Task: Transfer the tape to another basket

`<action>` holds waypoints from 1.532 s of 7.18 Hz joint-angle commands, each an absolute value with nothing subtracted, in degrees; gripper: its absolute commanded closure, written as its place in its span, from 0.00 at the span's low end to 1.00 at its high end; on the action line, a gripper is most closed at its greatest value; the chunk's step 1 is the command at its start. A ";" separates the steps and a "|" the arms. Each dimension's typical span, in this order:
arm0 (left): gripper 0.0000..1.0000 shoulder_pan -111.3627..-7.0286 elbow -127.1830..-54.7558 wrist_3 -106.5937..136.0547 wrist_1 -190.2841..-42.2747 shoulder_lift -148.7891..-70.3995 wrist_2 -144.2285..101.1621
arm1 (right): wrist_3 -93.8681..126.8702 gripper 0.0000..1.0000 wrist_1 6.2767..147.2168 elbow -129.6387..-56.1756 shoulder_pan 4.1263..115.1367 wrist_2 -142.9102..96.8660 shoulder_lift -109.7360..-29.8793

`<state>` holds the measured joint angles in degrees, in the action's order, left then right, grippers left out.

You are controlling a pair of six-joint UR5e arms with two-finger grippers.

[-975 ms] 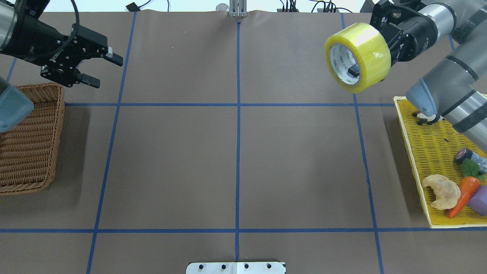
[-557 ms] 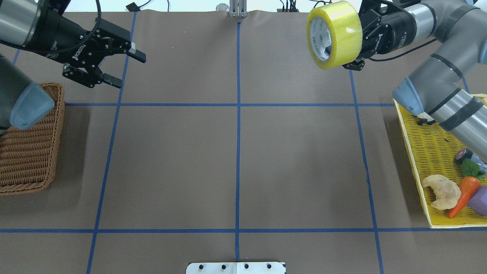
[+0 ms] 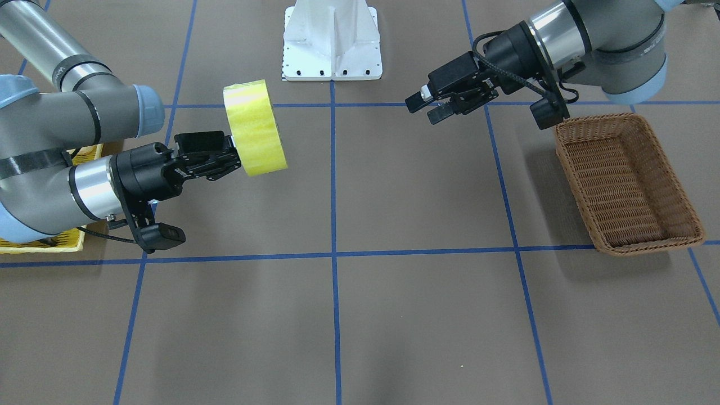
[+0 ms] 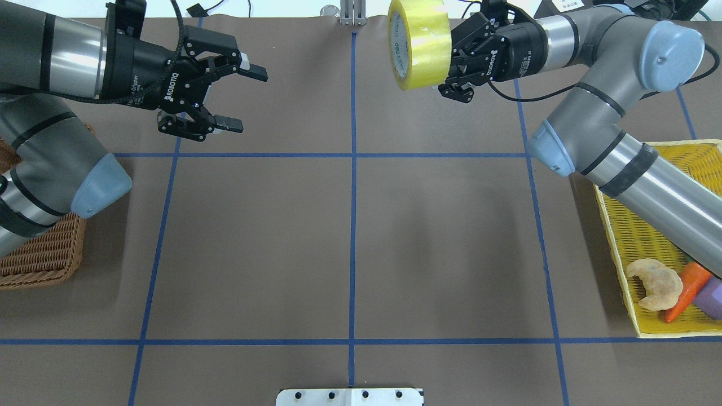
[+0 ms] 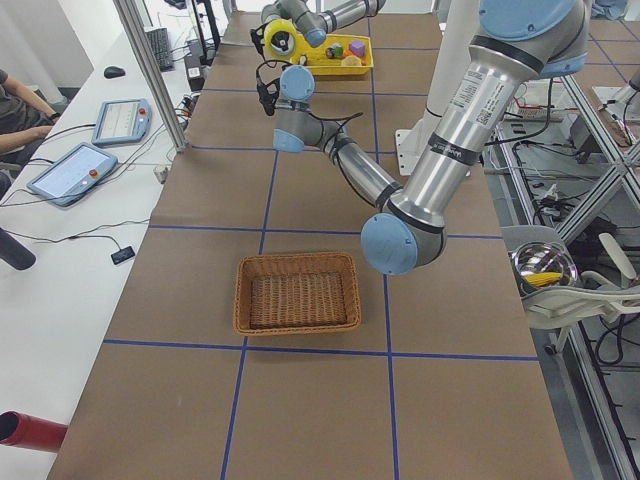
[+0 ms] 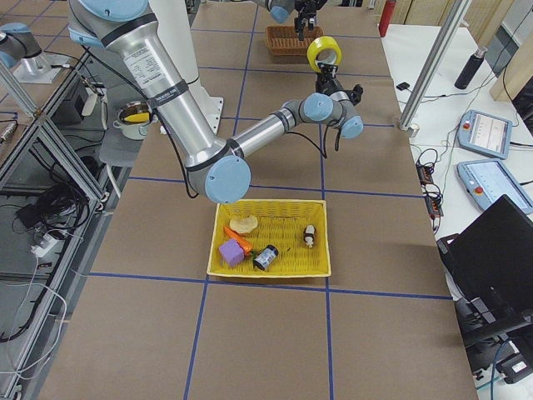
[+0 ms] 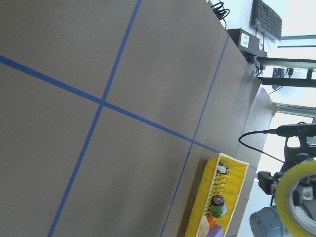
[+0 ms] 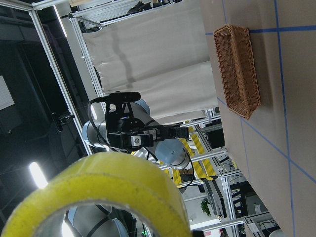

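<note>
The tape [image 4: 420, 42], a wide yellow roll with a white core, is held edge-on in the air over the far middle of the table. My right gripper [image 4: 447, 59] is shut on its wall. The roll also shows in the front view [image 3: 256, 129] and fills the lower left of the right wrist view [image 8: 108, 182]. My left gripper [image 4: 245, 97] is open and empty, pointing at the roll across a wide gap; the front view shows it too [image 3: 423, 109]. The brown wicker basket [image 3: 596, 121] sits empty at the table's left end, partly under my left arm [image 4: 39, 265].
The yellow mesh basket [image 4: 637, 237] at the right end holds a croissant [image 4: 654, 282], a carrot [image 4: 685, 287], a purple block [image 4: 712, 296] and other small items. My right arm crosses above it. The robot base plate [image 4: 350, 396] is at the near edge.
My right gripper has carried the tape left, toward the centre line at the far edge. My left gripper has moved right toward it and stays open.
</note>
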<state>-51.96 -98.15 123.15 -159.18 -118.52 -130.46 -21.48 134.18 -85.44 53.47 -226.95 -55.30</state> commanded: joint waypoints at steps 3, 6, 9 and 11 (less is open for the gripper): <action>0.02 -50.63 -89.83 143.67 -183.21 -120.76 -120.70 | -30.94 1.00 143.44 -86.48 47.38 -230.27 -52.30; 0.02 -46.61 -89.74 145.90 -187.89 -121.55 -114.90 | -31.11 1.00 145.10 -86.57 44.14 -232.10 -52.03; 0.03 -44.12 -89.82 145.72 -189.49 -121.64 -111.71 | -32.52 1.00 147.66 -86.66 42.81 -232.65 -50.71; 0.07 -44.12 -90.17 145.72 -189.49 -121.64 -111.71 | -33.48 1.00 148.18 -86.66 42.10 -232.65 -50.71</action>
